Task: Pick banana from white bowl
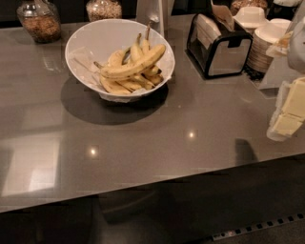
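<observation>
The large white bowl (88, 38) stands on the grey counter at the back left, tilted toward me. Several yellow bananas (132, 67) lie in it, piled on its near right side, with one long banana on top and stems pointing up. My gripper (288, 112) is at the right edge of the view, pale yellow, above the counter's right side and far from the bowl. It holds nothing that I can see. Part of the arm (298, 33) shows above it.
A chrome napkin dispenser (219, 45) stands right of the bowl. Stacked smaller white dishes (264, 45) sit behind it. Two glass jars (39, 19) (103, 8) stand at the back left. The counter's front edge (152, 183) runs across below.
</observation>
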Motion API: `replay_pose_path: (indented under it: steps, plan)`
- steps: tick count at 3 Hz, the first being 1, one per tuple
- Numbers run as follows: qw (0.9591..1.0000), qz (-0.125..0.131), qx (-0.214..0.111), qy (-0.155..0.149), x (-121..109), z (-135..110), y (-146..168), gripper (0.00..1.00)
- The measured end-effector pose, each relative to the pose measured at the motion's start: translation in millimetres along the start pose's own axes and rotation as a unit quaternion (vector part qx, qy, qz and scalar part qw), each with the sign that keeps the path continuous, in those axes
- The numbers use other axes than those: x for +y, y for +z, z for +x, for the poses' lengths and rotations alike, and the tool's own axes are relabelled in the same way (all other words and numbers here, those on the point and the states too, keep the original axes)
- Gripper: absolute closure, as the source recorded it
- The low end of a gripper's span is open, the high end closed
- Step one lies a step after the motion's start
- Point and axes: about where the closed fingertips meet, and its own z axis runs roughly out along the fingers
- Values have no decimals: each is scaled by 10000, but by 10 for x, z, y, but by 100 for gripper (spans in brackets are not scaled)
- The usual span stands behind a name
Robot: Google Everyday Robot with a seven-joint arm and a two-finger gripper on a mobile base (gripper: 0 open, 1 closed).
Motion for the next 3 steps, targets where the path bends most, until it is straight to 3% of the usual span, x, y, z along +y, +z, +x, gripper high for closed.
replay_pose_path:
  steps: [1, 2, 3]
  plan:
    - [10000, 1, -2, -2, -1, -1, 0, 0]
    - [9992, 154, -271, -255, -77, -148, -12, 0]
    - [9946, 298, -708, -704, -252, -485, 42, 0]
